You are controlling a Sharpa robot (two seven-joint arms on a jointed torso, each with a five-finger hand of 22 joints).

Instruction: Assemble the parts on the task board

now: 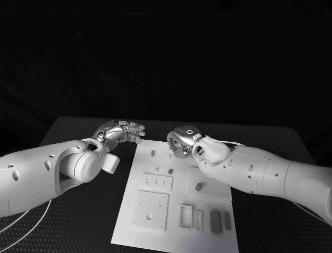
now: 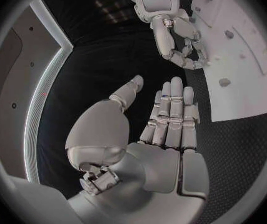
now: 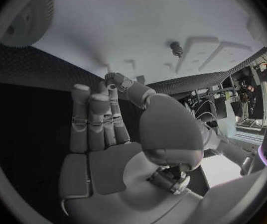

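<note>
2 hands are at the far end of the task board (image 1: pixel 177 211) on the table (image 1: pixel 75 132) in the head view: left hand (image 1: pixel 123 132) and right hand (image 1: pixel 183 140), fingers seemingly curled. Left wrist view: its fingers (image 2: pixel 174 109) extended, apart, empty. Right wrist view: thumb and a finger pinched together on a small part (image 3: pixel 176 48), another standing on the board.

**Non-task items: worktop and cables**

The worktop (image 1: pixel 284 138) is black with a fine textured surface; its far edge and both far corners are visible in the head view against a dark, featureless background. The same textured surface appears in the left wrist view (image 2: pixel 245 149) and in the right wrist view (image 3: pixel 40 69). Two thin pale cables (image 1: pixel 14 224) curve across the near-left part of the worktop, running side by side toward the near edge.
</note>
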